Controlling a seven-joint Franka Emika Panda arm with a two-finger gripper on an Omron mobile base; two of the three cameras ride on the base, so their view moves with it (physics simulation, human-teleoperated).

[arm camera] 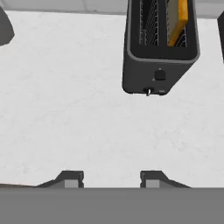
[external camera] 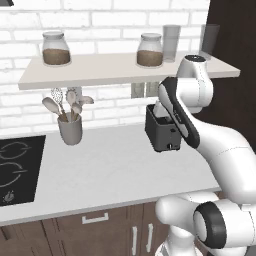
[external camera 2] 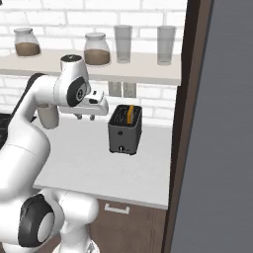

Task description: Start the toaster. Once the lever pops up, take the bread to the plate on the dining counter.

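Toaster [arm camera: 158, 52] near wall, gripper [arm camera: 109, 177] apart, empty

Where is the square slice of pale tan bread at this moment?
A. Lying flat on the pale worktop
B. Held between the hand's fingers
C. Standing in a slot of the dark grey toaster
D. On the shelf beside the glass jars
C: the square slice of tan bread stands upright in one slot of the small boxy dark grey toaster, while the hand hovers over the worktop, holding nothing.

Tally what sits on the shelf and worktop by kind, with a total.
Jars: 2
Glasses: 2
Utensil holder: 1
Toaster: 1
Bread: 1
Total: 7
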